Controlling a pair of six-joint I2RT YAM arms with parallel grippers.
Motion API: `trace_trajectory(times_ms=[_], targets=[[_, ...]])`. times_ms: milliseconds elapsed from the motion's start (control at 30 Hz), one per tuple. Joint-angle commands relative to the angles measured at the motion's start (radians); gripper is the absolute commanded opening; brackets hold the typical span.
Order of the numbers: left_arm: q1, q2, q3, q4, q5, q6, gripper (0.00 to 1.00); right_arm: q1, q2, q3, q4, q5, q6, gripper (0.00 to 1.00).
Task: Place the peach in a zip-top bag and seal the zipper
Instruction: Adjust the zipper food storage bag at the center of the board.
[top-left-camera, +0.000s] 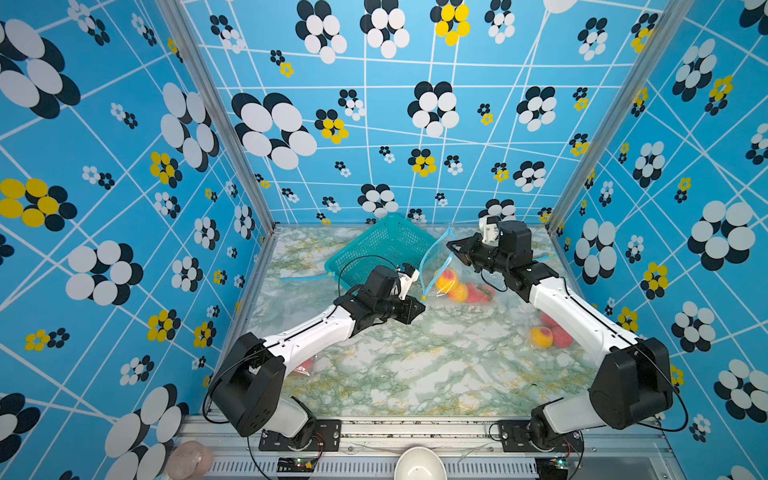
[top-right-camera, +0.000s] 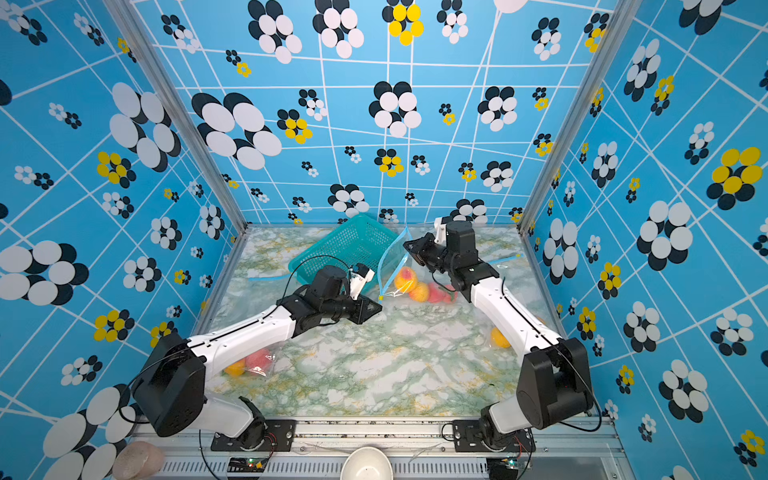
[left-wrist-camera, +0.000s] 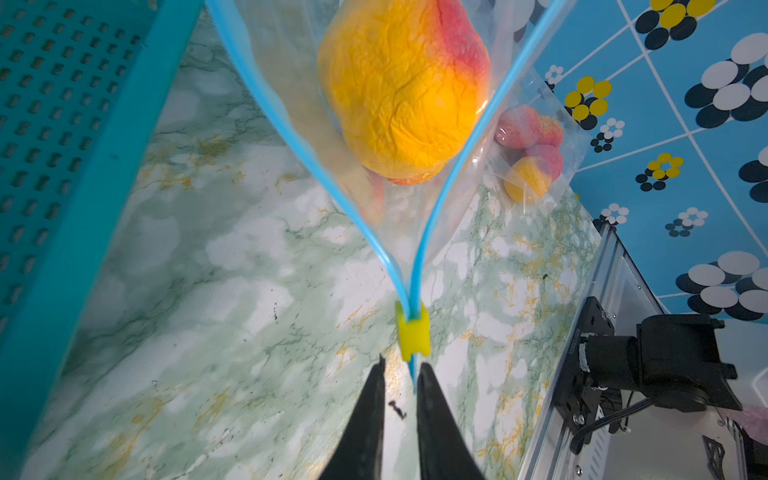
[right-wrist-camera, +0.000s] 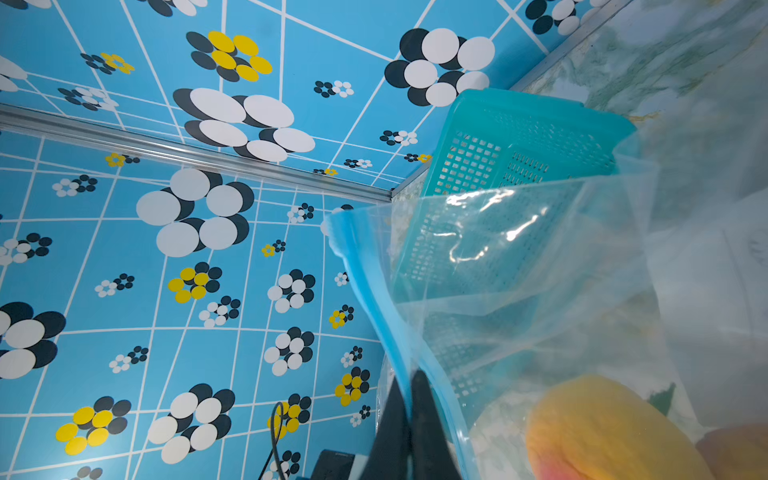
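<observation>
Peach (right-wrist-camera: 615, 428) cut off at frame edge, bag (right-wrist-camera: 519, 257) blurred

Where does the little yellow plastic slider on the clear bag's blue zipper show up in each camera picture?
Top view: small yellow plastic slider at the near end of the zipper, just past the left gripper.
Top view: at that same zipper end.
Left wrist: just ahead of the black fingertips.
Right wrist: not in it.
Shared landmark: the teal perforated plastic basket.
</observation>
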Motion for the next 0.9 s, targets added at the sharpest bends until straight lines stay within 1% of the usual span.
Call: trace_trajectory(times_ms=[0, 133, 300, 400, 467, 667, 833, 867], targets=[[-0.011, 0.012, 0.01, 0.031, -0.018, -0.006, 0.16, -0.005, -0.014, 0.013, 0.041, 0.001, 0.005, 0.0], [-0.011, 0.007, 0.004, 0.069, -0.033, -0.021, 0.16, -0.005, -0.011, 0.013, 0.042, 0.001, 0.007, 0.0], [-0.01, 0.009, 0.001, 0.105, -0.024, -0.039, 0.16, -0.005, -0.014, 0.006, 0.044, 0.001, 0.008, 0.0], [-0.01, 0.015, 0.003, 0.105, -0.023, -0.04, 0.12, -0.005, -0.02, 0.001, 0.043, 0.004, 0.007, 0.0], [-0.011, 0.015, 0.002, 0.101, -0.021, -0.04, 0.08, -0.005, -0.021, 0.002, 0.044, 0.004, 0.009, 0.0], [-0.01, -0.001, 0.003, 0.083, -0.029, -0.034, 0.06, -0.007, -0.017, -0.002, 0.045, 0.007, 0.009, 0.0], [-0.01, -0.011, 0.007, 0.07, -0.034, -0.028, 0.0, -0.006, -0.017, -0.002, 0.042, 0.007, 0.003, 0.0], [-0.01, -0.016, 0.018, 0.053, -0.04, -0.016, 0.0, -0.006, -0.017, -0.001, 0.032, 0.008, -0.009, 0.0]])
